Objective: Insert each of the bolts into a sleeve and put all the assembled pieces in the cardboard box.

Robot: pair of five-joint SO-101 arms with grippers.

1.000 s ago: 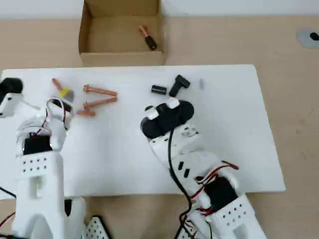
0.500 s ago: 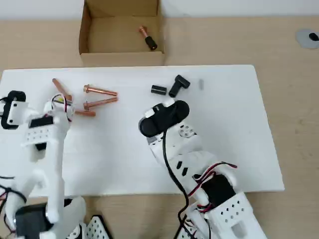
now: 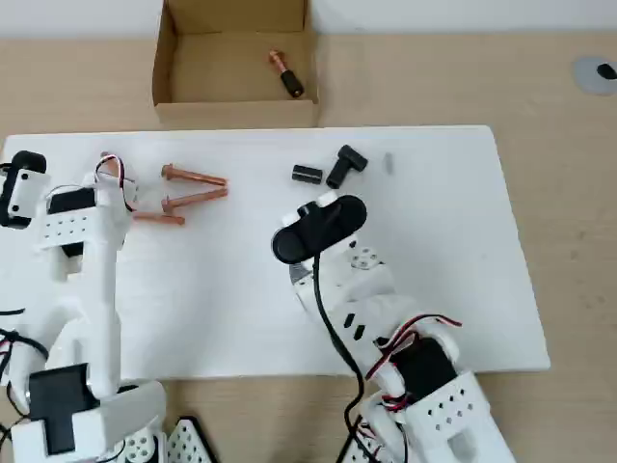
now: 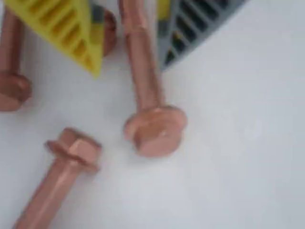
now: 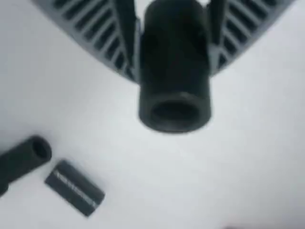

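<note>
Copper-pink bolts [image 4: 155, 129], black sleeves [image 5: 174, 71], brown cardboard box [image 3: 166, 68], white mat [image 3: 434, 289] on tan worktop [image 3: 559, 145], left jaws yellow & grey w/ dark ribbing

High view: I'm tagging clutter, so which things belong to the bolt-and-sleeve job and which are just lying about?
Job: cardboard box, assembled piece inside it, loose bolts, bolt between the left jaws, loose sleeves, held sleeve in the right jaws.
Lying about: small grey bit on the white board, grey disc.
</note>
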